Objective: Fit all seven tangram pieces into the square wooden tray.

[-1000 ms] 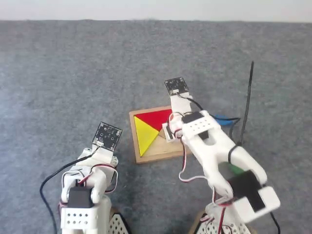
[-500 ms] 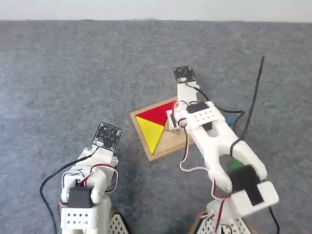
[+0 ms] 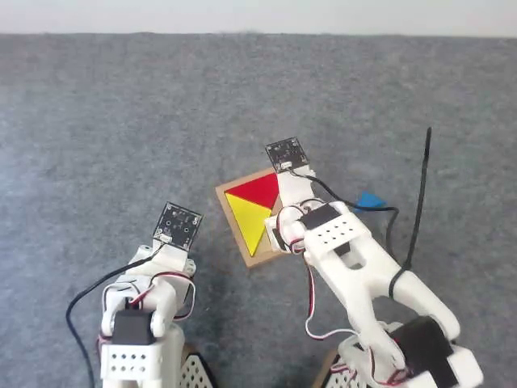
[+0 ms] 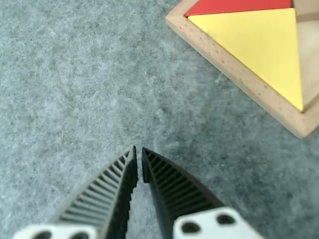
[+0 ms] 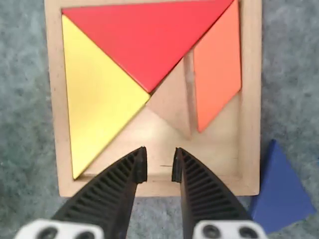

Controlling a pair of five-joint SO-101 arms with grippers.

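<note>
Wooden tray (image 5: 52,99) has swung askew within the last second (red triangle (image 5: 149,35), yellow triangle (image 5: 94,99) and orange parallelogram (image 5: 217,69) remain seated). Right gripper (image 5: 158,164) hovers above its rim, fingers slightly parted, empty. Left gripper (image 4: 138,159) closed, empty, over carpet. Blue triangle (image 5: 279,194) lies just outside the tray: incomplete.

Grey felt-like mat (image 3: 121,105) spreading edge to edge, plain pale wall (image 3: 258,14) along its far side, soft even light
</note>
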